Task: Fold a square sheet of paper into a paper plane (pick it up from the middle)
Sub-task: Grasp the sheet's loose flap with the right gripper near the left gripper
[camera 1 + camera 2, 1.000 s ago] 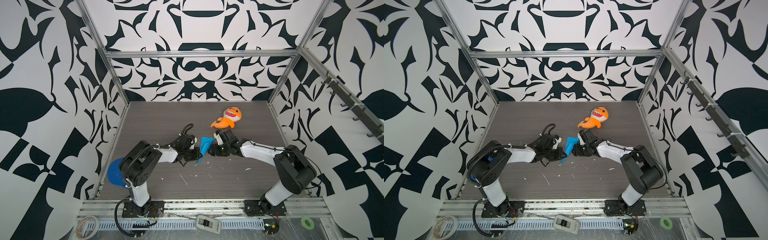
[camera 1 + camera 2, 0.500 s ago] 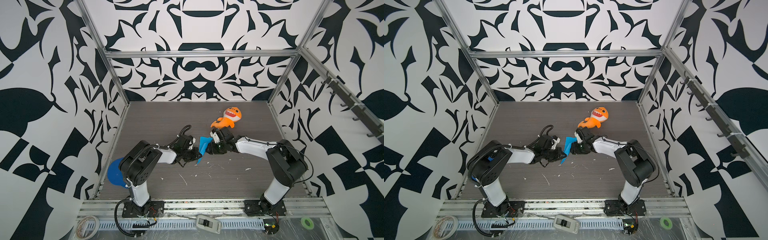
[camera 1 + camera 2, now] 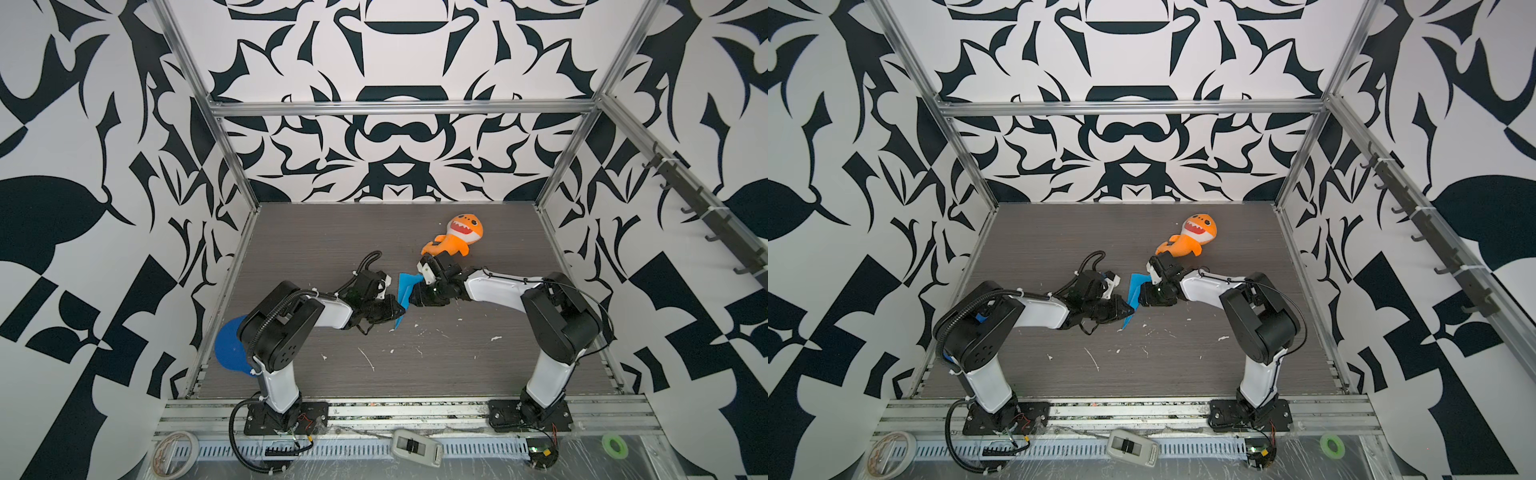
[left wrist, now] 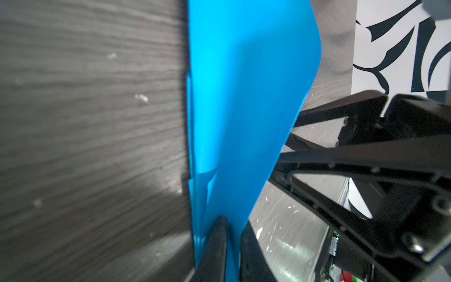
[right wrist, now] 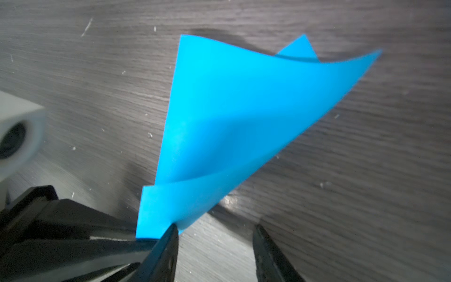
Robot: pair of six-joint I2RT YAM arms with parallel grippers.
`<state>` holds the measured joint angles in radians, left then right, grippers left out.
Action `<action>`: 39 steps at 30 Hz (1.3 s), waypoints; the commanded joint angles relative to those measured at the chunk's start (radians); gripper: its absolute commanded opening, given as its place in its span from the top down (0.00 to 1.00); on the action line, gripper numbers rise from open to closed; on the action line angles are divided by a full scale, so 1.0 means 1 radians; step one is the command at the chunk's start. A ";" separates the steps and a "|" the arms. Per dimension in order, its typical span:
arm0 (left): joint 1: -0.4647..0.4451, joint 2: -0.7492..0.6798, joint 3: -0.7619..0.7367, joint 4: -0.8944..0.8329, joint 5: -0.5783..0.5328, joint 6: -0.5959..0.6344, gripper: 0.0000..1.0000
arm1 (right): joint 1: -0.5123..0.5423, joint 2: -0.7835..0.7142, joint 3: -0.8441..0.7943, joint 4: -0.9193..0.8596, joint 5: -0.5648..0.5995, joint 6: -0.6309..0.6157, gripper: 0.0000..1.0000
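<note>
The square sheet of paper (image 3: 405, 291) (image 3: 1136, 286) is bright blue and folded into a narrow pointed paper plane shape with loose wing flaps. It stands on edge at the table's middle, its tip pointing down toward the front. My left gripper (image 3: 401, 310) (image 4: 233, 223) pinches its lower folded part, with the paper (image 4: 244, 97) filling the thin gap between the jaws. My right gripper (image 3: 414, 297) (image 5: 216, 227) is open on the paper's right side. One of its fingers touches the paper's (image 5: 231, 109) lower corner, and only bare table shows between its jaws.
An orange shark plush (image 3: 457, 237) (image 3: 1196, 235) lies just behind the right gripper. A dark blue disc (image 3: 227, 349) sits at the left edge, behind the left arm's base. White scraps (image 3: 368, 359) dot the table's front. The patterned walls close in on three sides.
The right arm's elbow has swung inward and its gripper has edged left up against the paper. The paper and the left arm have hardly moved.
</note>
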<state>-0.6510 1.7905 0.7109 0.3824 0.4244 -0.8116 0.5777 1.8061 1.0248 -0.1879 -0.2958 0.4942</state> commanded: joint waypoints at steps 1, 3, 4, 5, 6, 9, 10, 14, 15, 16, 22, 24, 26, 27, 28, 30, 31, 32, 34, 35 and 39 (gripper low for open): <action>0.005 0.014 -0.012 -0.012 -0.003 0.011 0.82 | 0.003 0.020 0.032 -0.043 0.009 0.004 0.46; 0.005 0.016 -0.009 -0.018 -0.004 0.014 0.81 | 0.002 0.032 0.040 -0.062 0.016 0.008 0.45; 0.005 0.017 -0.008 -0.020 -0.005 0.015 0.80 | 0.004 0.037 0.042 -0.070 0.022 0.011 0.44; 0.005 0.018 -0.005 -0.020 -0.004 0.015 0.80 | 0.004 0.042 0.044 -0.078 0.026 0.012 0.44; 0.005 0.018 -0.004 -0.023 -0.005 0.017 0.80 | 0.004 0.045 0.046 -0.084 0.033 0.015 0.43; 0.005 0.013 0.003 -0.040 -0.016 0.026 0.80 | 0.010 0.053 0.052 -0.107 0.054 0.017 0.41; 0.005 0.012 0.005 -0.051 -0.021 0.031 0.80 | 0.014 0.056 0.053 -0.114 0.062 0.019 0.41; 0.005 0.011 0.007 -0.063 -0.036 0.036 0.80 | 0.029 0.074 0.069 -0.154 0.107 0.032 0.40; 0.005 0.011 0.008 -0.063 -0.039 0.036 0.80 | 0.032 0.080 0.076 -0.167 0.118 0.035 0.40; 0.005 0.013 0.010 -0.066 -0.040 0.036 0.81 | 0.035 0.084 0.078 -0.176 0.130 0.041 0.40; 0.005 0.000 0.014 -0.098 -0.066 0.042 0.86 | 0.041 0.116 0.087 -0.219 0.193 0.088 0.40; 0.005 -0.007 0.013 -0.103 -0.075 0.043 0.86 | 0.043 0.128 0.093 -0.235 0.209 0.096 0.41; 0.005 -0.012 0.015 -0.113 -0.084 0.042 0.87 | 0.049 0.141 0.102 -0.253 0.222 0.098 0.41; 0.005 -0.014 0.015 -0.118 -0.089 0.042 0.87 | 0.050 0.146 0.105 -0.259 0.228 0.101 0.41; 0.005 -0.015 0.017 -0.125 -0.096 0.041 0.87 | 0.051 0.150 0.107 -0.263 0.230 0.102 0.41; 0.005 -0.018 0.023 -0.144 -0.105 0.041 0.88 | 0.056 0.160 0.110 -0.271 0.237 0.107 0.42; 0.005 -0.018 0.022 -0.148 -0.105 0.040 0.88 | 0.059 0.164 0.112 -0.275 0.243 0.107 0.42; 0.005 -0.018 0.024 -0.153 -0.109 0.039 0.89 | 0.060 0.170 0.114 -0.282 0.249 0.108 0.42; 0.005 -0.019 0.027 -0.170 -0.118 0.039 0.90 | 0.062 0.181 0.122 -0.293 0.255 0.109 0.42; 0.005 -0.020 0.025 -0.173 -0.119 0.040 0.90 | 0.064 0.187 0.125 -0.297 0.260 0.112 0.42; 0.006 -0.019 0.030 -0.177 -0.117 0.039 0.90 | 0.068 0.202 0.134 -0.314 0.278 0.119 0.42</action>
<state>-0.6506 1.7752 0.7383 0.2909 0.3565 -0.7811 0.6476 1.9125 1.2053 -0.3588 -0.0780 0.5873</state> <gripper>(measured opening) 0.103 0.580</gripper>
